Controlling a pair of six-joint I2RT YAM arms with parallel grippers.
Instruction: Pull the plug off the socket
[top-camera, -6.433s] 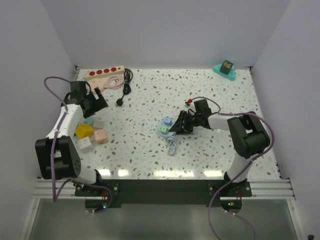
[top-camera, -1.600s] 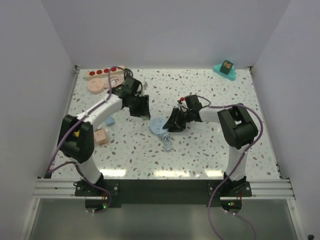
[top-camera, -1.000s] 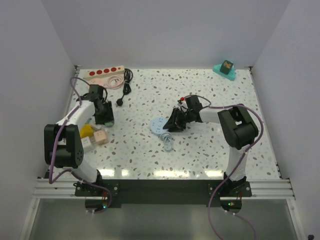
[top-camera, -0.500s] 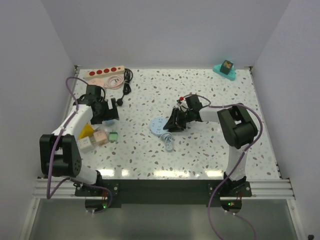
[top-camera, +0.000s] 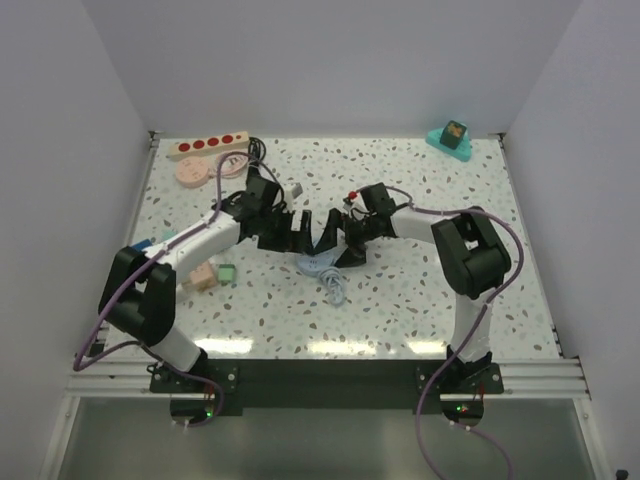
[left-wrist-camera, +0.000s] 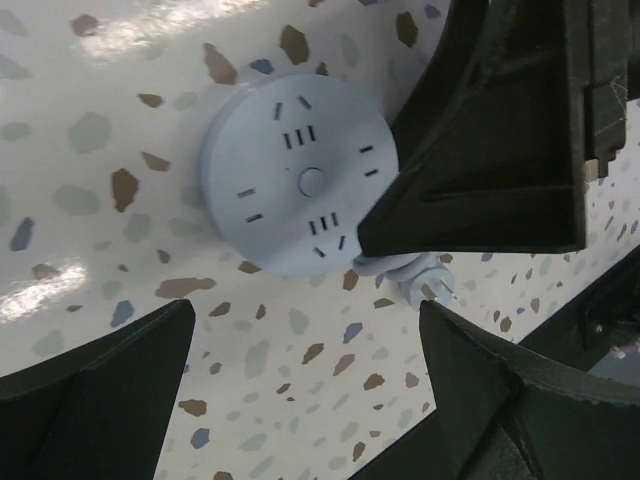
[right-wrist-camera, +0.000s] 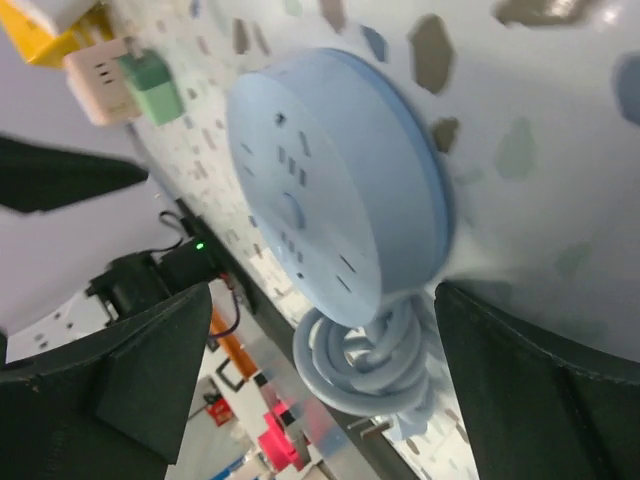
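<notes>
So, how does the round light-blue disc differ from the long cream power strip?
The light-blue disc is round; the cream power strip is long and narrow. The disc has thin dark slots around a centre button; the strip has a row of round red outlets. The disc lies mid-table; the strip lies at the back-left corner. Both lie flat on the speckled table.

table (top-camera: 420, 290): speckled top | round light-blue disc (left-wrist-camera: 295, 185): lies flat near the middle, slot groups on its face | light-blue cable (right-wrist-camera: 365, 350): coiled just beside this disc | round pink disc (top-camera: 192, 172): far left | teal stand (top-camera: 452, 140): far right corner | pink cube (top-camera: 202, 277), green cube (top-camera: 226, 272): just beside each other, left side
</notes>
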